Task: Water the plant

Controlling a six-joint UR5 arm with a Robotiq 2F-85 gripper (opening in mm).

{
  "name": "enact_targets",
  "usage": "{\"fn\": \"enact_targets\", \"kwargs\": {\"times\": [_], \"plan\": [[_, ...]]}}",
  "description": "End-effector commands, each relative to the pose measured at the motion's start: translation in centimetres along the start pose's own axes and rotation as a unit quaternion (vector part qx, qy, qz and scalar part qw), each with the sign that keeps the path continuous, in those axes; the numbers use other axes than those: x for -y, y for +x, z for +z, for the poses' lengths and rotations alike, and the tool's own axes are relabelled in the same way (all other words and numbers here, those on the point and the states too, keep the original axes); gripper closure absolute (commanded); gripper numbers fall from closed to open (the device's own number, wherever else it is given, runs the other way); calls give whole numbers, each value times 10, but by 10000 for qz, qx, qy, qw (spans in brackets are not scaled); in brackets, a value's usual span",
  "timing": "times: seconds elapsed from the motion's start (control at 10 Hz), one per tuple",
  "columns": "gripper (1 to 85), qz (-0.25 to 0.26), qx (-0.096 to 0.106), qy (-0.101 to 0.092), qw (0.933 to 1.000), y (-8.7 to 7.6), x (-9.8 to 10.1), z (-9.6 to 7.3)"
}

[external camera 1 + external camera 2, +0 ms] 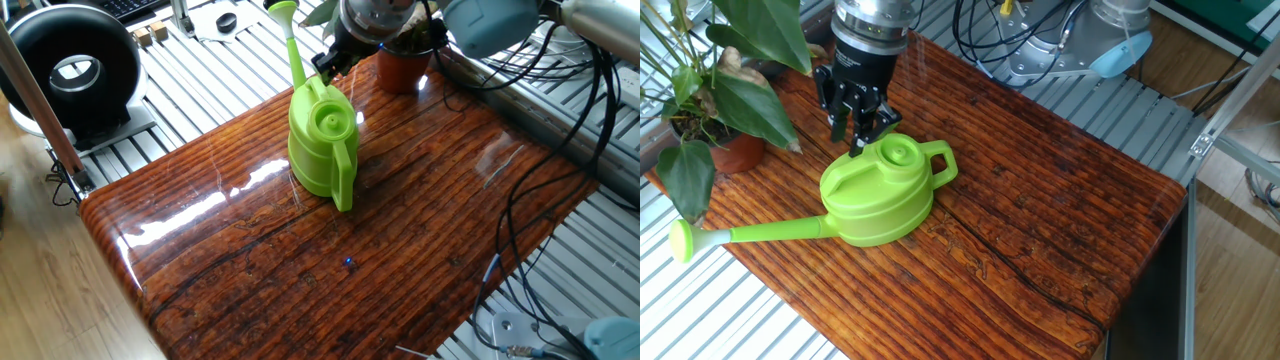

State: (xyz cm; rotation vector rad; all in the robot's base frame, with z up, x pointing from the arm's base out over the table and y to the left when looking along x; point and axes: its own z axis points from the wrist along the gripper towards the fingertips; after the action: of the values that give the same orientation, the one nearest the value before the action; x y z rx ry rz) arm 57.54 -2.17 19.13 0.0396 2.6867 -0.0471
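1. Leftmost in the other fixed view: plant (715,105), broad dark leaves drooping over a terracotta pot (737,152) at the table (1060,210) edge.
2. Next, lime-green watering can (880,190) flat on the wood, spout (735,235) reaching left past the pot.
3. Just above the can's rear rim: gripper (857,135), fingers slightly parted, pinching nothing, pointing down.
4. Farther right, bare glossy wood, then cables (1015,25) beyond the far edge.
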Motion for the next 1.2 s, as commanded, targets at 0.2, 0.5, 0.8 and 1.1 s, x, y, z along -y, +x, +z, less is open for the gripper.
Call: {"fn": "enact_targets", "kwargs": {"times": [0.2, 0.5, 0.8, 1.1], "plan": [[477, 66, -24, -89, 9999, -1, -7, -1], [480, 36, -180, 15, 9998, 5, -1, 17], [480, 41, -100, -66, 9999, 0, -5, 24], [483, -143, -172, -297, 9993, 4, -15, 23]]}}
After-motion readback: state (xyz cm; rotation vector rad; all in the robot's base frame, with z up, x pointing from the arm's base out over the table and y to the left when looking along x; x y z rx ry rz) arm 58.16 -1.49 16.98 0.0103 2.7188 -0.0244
